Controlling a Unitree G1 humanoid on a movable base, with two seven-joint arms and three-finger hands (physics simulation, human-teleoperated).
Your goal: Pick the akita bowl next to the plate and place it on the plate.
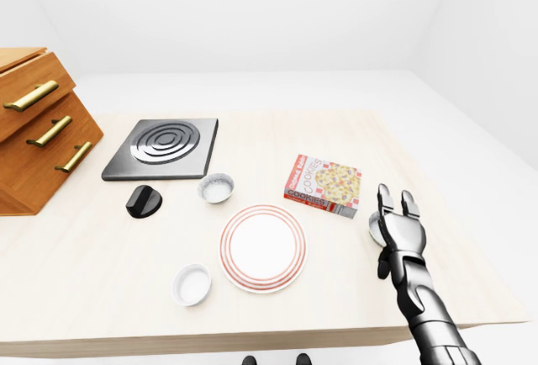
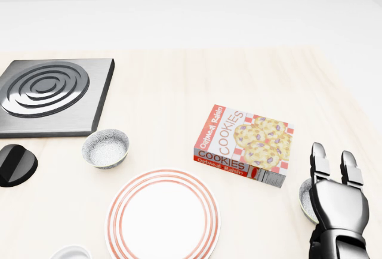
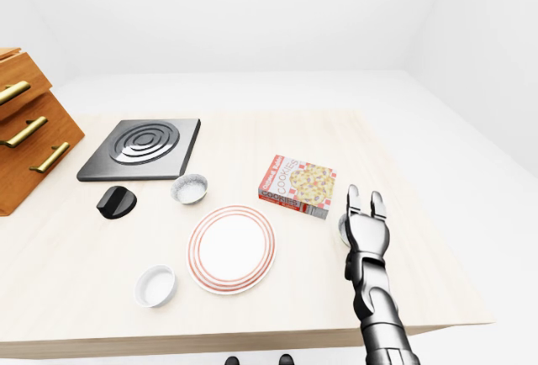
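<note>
Speckled bowl point(image 2: 105, 147) just beside the striped plate point(image 2: 162, 214), probably light, stiff and breakable, best pinched at its rim; right robot hand point(image 2: 337, 202), fingers apart, hovers well away.

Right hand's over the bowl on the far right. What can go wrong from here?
1. Possible wrong target: the right hand stands open over the right-side bowl, while a look-alike speckled bowl sits close beside the plate.
2. The cookie box lies just behind the path from that hand to the plate, so a low carry might clip it.
3. The hand hides most of the bowl under it in every view, so grasp alignment is hard to judge.
</note>
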